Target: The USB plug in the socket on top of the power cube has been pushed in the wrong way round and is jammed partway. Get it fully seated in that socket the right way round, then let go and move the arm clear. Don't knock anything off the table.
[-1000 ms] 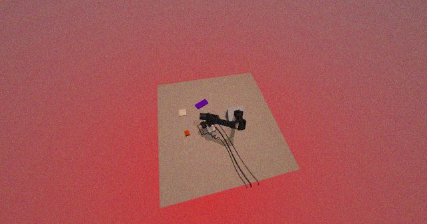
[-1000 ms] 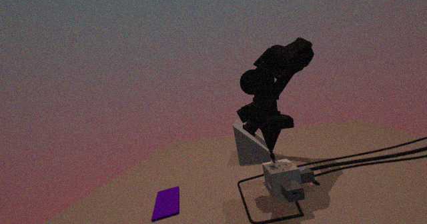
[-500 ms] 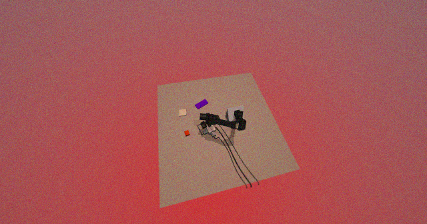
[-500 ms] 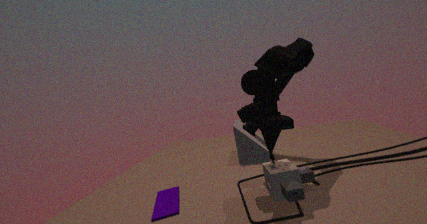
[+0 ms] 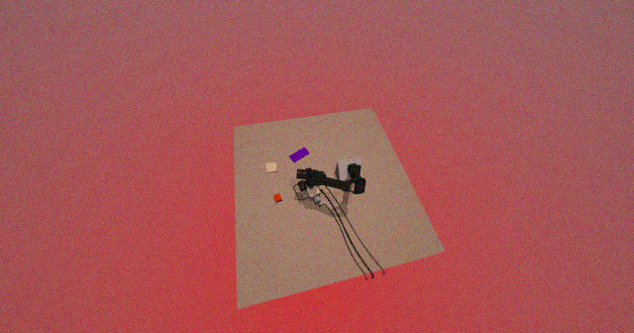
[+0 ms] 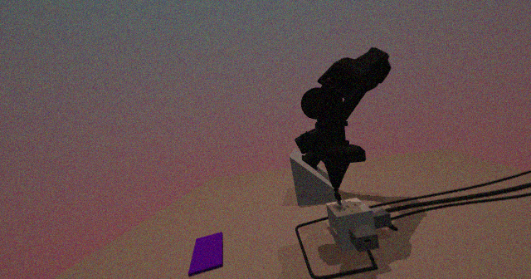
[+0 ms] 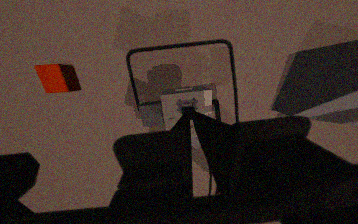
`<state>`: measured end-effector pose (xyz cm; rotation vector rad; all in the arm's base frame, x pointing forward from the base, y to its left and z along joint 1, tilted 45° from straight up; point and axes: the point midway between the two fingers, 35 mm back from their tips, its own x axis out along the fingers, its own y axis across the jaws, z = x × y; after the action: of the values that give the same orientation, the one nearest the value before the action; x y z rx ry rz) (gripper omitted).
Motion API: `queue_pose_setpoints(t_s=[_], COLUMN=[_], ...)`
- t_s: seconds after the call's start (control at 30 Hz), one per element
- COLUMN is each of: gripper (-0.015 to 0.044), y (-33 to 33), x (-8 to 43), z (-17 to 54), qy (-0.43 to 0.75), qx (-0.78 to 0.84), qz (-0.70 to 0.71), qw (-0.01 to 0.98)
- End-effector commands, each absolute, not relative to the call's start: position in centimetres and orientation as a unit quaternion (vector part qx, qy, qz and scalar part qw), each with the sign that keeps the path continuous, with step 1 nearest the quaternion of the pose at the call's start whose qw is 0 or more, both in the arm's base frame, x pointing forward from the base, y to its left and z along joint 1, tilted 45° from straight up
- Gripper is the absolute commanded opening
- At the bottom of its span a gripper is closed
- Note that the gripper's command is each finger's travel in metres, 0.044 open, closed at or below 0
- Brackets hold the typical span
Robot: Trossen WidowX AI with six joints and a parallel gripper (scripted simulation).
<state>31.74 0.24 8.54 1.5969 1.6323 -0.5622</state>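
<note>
The pale grey power cube [image 6: 348, 225] [image 7: 171, 104] stands on the table, with grey blocks on its sides. My gripper [image 6: 337, 190] [image 7: 190, 116] points down over the cube's top and is shut on the small dark USB plug [image 6: 338, 199]. The plug is roughly upright, and its lower end meets the cube's top face near its left edge in the exterior view. The fingers hide most of the plug in the wrist view. Its depth in the socket and which way round it is cannot be told.
A black cable loop [image 6: 304, 252] [image 7: 180, 47] lies around the cube's base; cables [image 6: 456, 202] run off right. A grey wedge [image 6: 311, 185] [image 7: 330, 75] stands behind. A purple slab [image 5: 299, 155] [image 6: 207, 254], an orange block [image 5: 277, 197] [image 7: 50, 79] and a beige square [image 5: 270, 166] lie around.
</note>
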Motion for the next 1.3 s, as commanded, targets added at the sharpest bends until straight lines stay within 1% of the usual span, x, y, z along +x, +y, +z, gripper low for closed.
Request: queue_pose_setpoints(t_s=[0.0, 1.27], gripper=[0.0000, 0.0000], y=[0.26, 0.58], x=[31.64, 31.66], z=[8.34, 8.01], qy=[0.640, 0.640], qx=[0.626, 0.626], qz=[-0.225, -0.225], qw=[0.385, 0.385])
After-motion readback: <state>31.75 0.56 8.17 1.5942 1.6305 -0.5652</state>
